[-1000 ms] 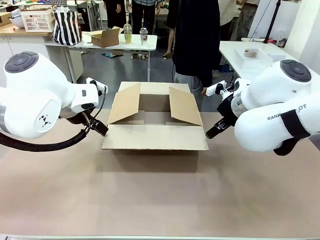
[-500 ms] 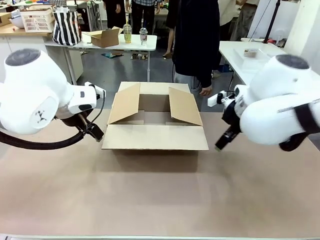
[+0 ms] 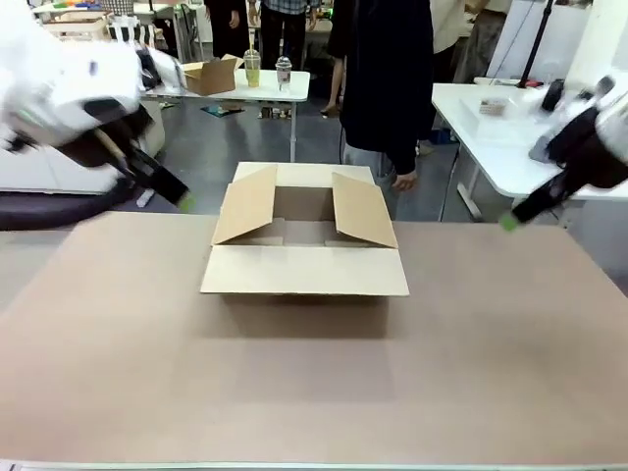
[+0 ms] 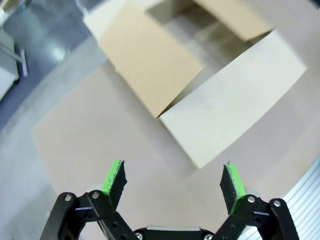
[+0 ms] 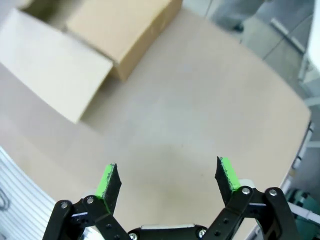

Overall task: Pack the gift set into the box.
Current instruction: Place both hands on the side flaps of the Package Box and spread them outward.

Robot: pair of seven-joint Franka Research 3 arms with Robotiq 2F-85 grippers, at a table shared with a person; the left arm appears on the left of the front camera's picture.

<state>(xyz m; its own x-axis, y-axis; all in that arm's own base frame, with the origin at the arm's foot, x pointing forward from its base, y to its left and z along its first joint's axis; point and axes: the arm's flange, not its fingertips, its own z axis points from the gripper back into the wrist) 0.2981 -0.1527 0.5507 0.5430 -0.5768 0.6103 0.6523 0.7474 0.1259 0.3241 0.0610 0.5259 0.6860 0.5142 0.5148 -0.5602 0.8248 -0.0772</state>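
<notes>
While the large brown corrugated cardboard box (image 3: pixel 304 270) stands flaps-open mid tan surface (image 3: pixel 314 392), I log left fingers (image 4: pixel 114 179) and right fingers (image 5: pixel 107 181) apart, empty; packing seemingly unstarted; next: fetch gift set.

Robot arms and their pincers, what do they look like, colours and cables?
Both arms are white with rounded shells. The left arm has a thick black cable; the right arm shows a dark section near its wrist. The left pincer and right pincer are black linkages, each with two fingers ending in bright green pads.
</notes>
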